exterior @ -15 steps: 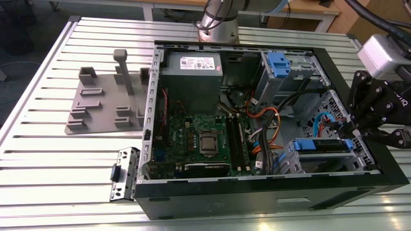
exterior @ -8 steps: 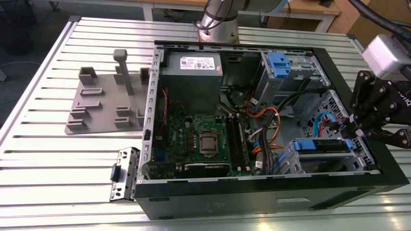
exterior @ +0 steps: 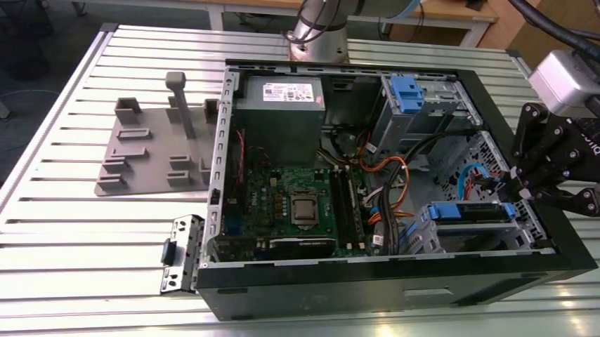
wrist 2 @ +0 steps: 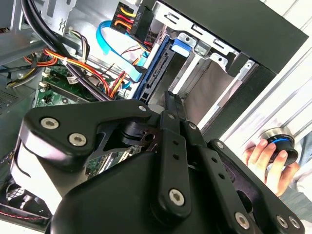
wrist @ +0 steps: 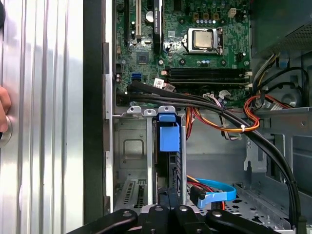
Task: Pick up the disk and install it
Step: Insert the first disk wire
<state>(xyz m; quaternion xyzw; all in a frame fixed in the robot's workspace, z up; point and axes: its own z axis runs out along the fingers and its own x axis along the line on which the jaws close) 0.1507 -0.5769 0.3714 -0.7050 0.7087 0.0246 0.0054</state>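
Observation:
The disk (exterior: 471, 212), with blue side rails, sits on edge in the lower drive cage at the exterior view's right of the open computer case (exterior: 375, 281). In both wrist views the disk (wrist 2: 155, 73) (wrist: 169, 139) stands in its metal slot with a blue tab at one end. My gripper (exterior: 513, 184) hangs over the case's right wall, just beside that cage. Its black fingers (wrist 2: 168, 105) stand close together, shut, with their tips at the disk's outer end; I cannot tell whether they touch it. The gripper (wrist: 169, 202) is lined up with the slot.
Orange, black and blue cables (wrist: 229, 124) run past the cage towards the motherboard (exterior: 295, 207). A grey metal box (exterior: 279, 105) fills the case's far corner. A grey slotted stand (exterior: 150, 151) lies on the slatted table. A person's hand (wrist 2: 265, 158) holds a round knob beside the case.

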